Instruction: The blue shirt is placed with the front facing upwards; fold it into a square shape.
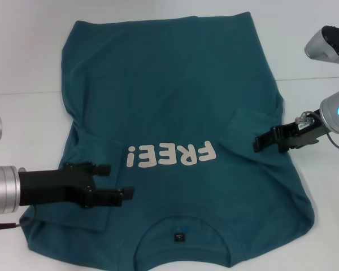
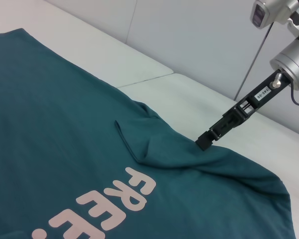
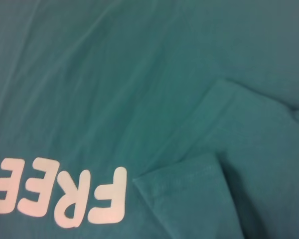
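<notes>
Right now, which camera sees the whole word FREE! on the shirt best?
The head view: all of the FREE! lettering shows, upside down, on the blue shirt. The left wrist view cuts the lettering at the bottom edge; the right wrist view shows FREE cut at its edge, no exclamation mark.

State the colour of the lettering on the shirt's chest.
Cream "FREE!" lettering on the dark teal-blue cotton T-shirt; head view shows it best.

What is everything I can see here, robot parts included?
blue shirt: one, dark teal-blue, spread front up over most of the table, collar nearest the robot, both sleeves folded inward.
FREE! lettering: one print, cream, on the shirt's chest.
collar label: one, small, dark, inside the neck.
table: one, white, under the shirt.
left pincer: one, black on a silver arm, over the shirt's left sleeve area, fingers apart.
right pincer: one, black on a silver arm, at the folded right sleeve.
</notes>
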